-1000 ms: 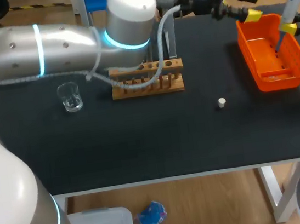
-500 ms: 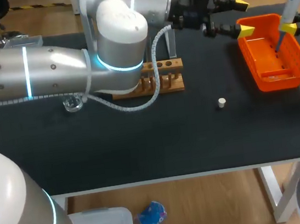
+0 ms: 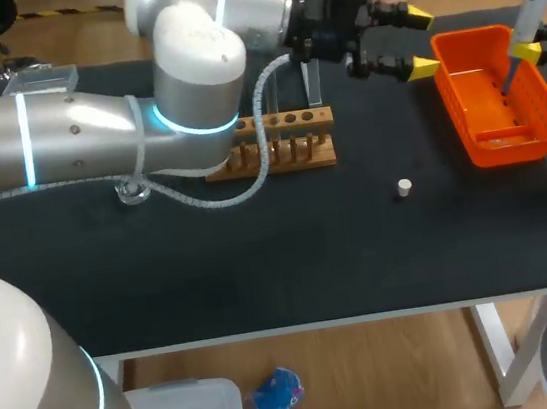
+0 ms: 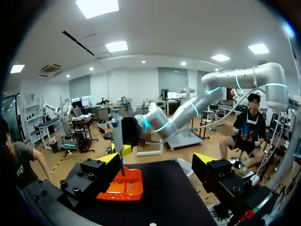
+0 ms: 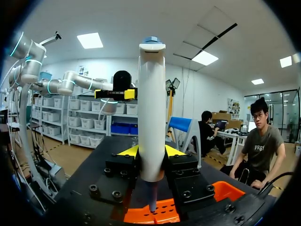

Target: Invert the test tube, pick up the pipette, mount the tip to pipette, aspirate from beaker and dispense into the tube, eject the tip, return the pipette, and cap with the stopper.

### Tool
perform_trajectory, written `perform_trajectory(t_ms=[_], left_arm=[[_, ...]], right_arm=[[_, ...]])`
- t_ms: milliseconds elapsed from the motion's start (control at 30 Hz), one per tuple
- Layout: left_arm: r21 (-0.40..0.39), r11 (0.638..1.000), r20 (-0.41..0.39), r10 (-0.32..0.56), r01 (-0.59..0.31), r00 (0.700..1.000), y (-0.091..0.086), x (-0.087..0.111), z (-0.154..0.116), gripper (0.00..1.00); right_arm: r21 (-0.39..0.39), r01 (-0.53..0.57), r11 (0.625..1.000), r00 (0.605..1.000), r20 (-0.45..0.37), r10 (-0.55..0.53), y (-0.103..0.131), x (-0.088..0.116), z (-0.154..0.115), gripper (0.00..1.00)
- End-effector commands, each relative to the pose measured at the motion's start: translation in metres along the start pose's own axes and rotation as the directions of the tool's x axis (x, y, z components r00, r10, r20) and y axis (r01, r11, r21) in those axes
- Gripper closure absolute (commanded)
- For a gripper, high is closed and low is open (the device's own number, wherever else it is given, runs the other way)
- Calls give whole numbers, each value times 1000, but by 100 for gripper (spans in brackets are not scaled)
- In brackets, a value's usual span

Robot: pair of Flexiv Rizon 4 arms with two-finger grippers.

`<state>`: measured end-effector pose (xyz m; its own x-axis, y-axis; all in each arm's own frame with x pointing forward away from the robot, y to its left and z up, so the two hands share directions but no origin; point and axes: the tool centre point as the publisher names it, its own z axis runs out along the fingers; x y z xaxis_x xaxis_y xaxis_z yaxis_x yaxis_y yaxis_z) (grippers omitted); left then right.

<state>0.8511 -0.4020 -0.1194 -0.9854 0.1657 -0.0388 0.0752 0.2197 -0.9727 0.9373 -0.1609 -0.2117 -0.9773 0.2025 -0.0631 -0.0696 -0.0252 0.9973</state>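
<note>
The pipette [image 3: 532,11] stands upright in the right gripper [image 5: 151,151], whose fingers are closed on its body from both sides. Its narrow lower end points down into the orange tray [image 3: 514,144] at the right side of the table. The step in hand looks like mounting the tip. Whether a tip is already seated on the shaft is too small to tell from the head view, and the wrist view shows only the dark shaft end over the tray.

The left gripper [image 3: 416,42] hangs above the table just beside the tray's left wall, fingers wide apart and holding nothing. The white stopper [image 3: 404,186] lies alone on the mat, well apart from the tray. The wooden rack [image 3: 269,152] sits further left, half under the left arm. The beaker [image 3: 132,191] peeps out beneath that arm.

Next, I judge, the pipette needs a straight downward press onto a tip, kept vertical so it seats squarely. It then needs a clean lift clear of the tray wall before the carry across to the beaker. The left arm lies across that path and would have to make room.
</note>
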Motion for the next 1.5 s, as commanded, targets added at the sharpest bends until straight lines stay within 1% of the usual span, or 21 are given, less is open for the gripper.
perform_trajectory(t_ms=[33,200,333,367,400,900,1000,1067,1100,1167,1300,1367,1400,1500], left_arm=[[40,999,55,-6,4,998,11,19,-34,0],[52,999,95,-19,14,995,25,26,-47,0],[58,998,106,-19,13,994,35,32,-55,0],[45,998,124,-39,34,991,38,33,-57,0],[56,997,137,-53,46,989,39,34,-59,0],[56,997,137,-53,46,989,39,34,-59,0],[57,998,132,-28,21,991,44,34,-66,0],[49,999,126,-28,22,992,48,34,-70,0],[46,999,119,-11,6,993,48,35,-72,0],[40,999,113,-15,11,993,52,36,-77,0],[35,999,101,7,-10,995,57,39,-86,0],[35,999,106,11,-14,994,60,41,-91,0],[30,1000,120,-5,1,993,64,42,-95,0],[39,999,149,-8,3,989,72,45,-105,0]], right_arm=[[0,0,1000,1000,-4,0,0,-1,-1,100],[0,0,1000,1000,-4,0,0,-1,-1,100],[0,0,1000,1000,-4,0,0,-1,-1,100],[0,0,1000,1000,-4,0,0,-1,-1,100],[0,0,1000,1000,-4,0,0,-1,-1,100],[0,0,1000,1000,-4,0,0,-1,-1,100],[0,0,1000,1000,-4,0,0,-1,-1,100],[0,0,1000,1000,-4,0,0,-1,-1,100],[0,0,1000,1000,-4,0,0,-1,-1,100],[0,0,1000,1000,-4,0,0,-1,-1,100],[0,0,1000,1000,-4,0,0,-1,-1,100],[0,0,1000,1000,-4,0,0,-1,-1,100],[0,0,1000,1000,-4,0,0,-1,-1,100],[0,0,1000,1000,-4,0,0,-1,-1,100]])
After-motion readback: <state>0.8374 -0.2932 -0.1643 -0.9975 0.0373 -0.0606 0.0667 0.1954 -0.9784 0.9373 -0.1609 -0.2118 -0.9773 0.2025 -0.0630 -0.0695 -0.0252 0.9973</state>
